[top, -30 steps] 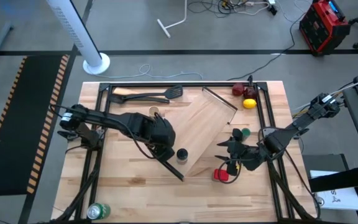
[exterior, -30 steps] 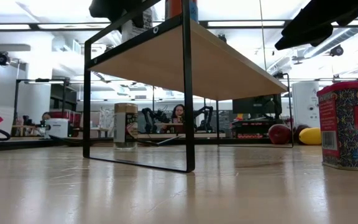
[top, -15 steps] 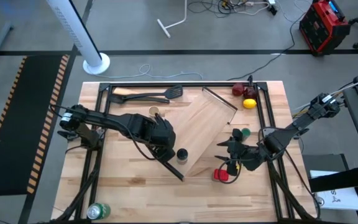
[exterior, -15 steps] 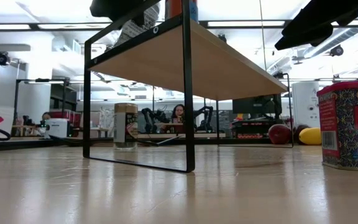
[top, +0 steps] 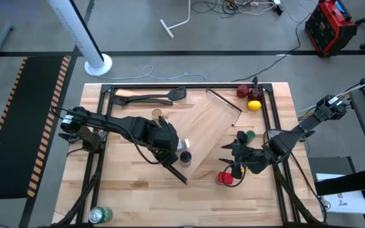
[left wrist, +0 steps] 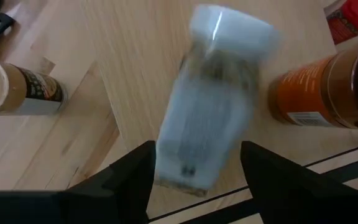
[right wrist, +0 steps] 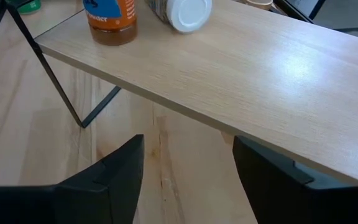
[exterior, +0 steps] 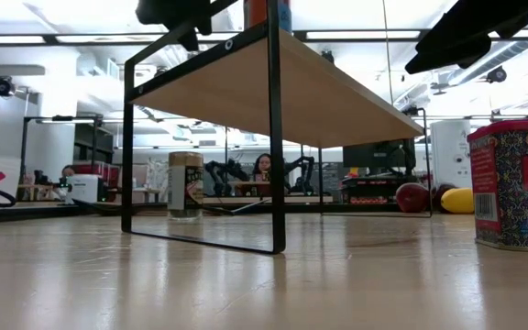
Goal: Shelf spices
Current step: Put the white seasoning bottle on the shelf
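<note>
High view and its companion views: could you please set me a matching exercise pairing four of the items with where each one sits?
Items:
1. black-capped orange jar
2. red square tin
3. tan-lidded spice jar
4. yellow lemon

Places:
A. beside the dark red fruit, at a far table corner
B. upright on the pale wooden shelf board
C. on the wooden table, near the black spatulas
D. on the table, closest to the low camera

Pairs: 1-B, 2-D, 3-C, 4-A
</note>
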Controlling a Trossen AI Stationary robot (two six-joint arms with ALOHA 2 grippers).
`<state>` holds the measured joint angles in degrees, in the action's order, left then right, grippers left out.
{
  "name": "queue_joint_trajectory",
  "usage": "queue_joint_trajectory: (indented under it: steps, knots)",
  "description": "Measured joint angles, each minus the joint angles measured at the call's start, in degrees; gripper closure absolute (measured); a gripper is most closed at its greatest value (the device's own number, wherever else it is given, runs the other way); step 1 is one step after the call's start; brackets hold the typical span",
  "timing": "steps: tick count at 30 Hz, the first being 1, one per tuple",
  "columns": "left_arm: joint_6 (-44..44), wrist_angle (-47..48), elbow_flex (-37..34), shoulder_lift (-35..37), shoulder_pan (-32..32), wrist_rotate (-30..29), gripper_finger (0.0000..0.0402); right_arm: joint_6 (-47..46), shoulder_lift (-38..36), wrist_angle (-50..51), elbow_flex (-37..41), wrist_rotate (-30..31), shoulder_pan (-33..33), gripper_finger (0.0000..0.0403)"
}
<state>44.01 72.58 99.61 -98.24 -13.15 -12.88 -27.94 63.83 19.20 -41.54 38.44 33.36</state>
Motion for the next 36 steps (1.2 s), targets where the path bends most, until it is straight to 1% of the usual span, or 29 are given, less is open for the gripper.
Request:
queue_joint_trajectory:
  steps: [4,7,11,15,19,22,25,28,32,36]
  knots:
    - [-1.29,-0.03,0.0,0.0,0.0,-0.07,0.0228,-0.04,0.0,-0.02,0.0,0.02,0.0,0.0174]
    - [-3.26,-0.13,0.0,0.05,0.0,0.01,0.0248,-0.08,0.0,-0.02,0.0,0.02,0.0,0.0176]
    - [-12.49,-0.15,0.13,0.33,-0.04,0.96,0.0252,-0.04,0.0,-0.11,0.0,0.02,0.02,0.0184]
    - [-20.24,-0.2,0.13,0.33,-0.17,1.41,0.0227,-0.1,0.0,-0.17,0.0,0.02,0.01,0.0189]
    - [-24.7,-0.47,0.13,0.31,-0.16,1.39,0.0181,-0.09,0.0,-0.17,0.0,0.02,0.0,0.0189]
    - [-25.58,-1.09,0.13,0.31,-0.15,1.09,0.0141,-0.02,0.0,-0.16,0.0,0.02,0.02,0.0183]
    - [-25.57,-1.93,0.11,0.05,-0.09,-1.26,0.0105,0.0,0.0,-0.15,0.0,0.02,0.02,0.0177]
    - [-25.51,-2.4,0.11,-0.67,0.24,-1.59,0.0078,-0.04,0.0,-0.15,0.0,0.02,0.0,0.0175]
    - [-25.31,-2.45,0.09,-2.49,0.5,-1.58,0.0064,-0.01,0.0,-0.17,0.0,0.02,0.01,0.0176]
    - [-25.49,-1.84,-0.02,-4.14,0.81,-1.58,0.007,-0.04,0.0,-0.2,0.0,0.02,0.0,0.0184]
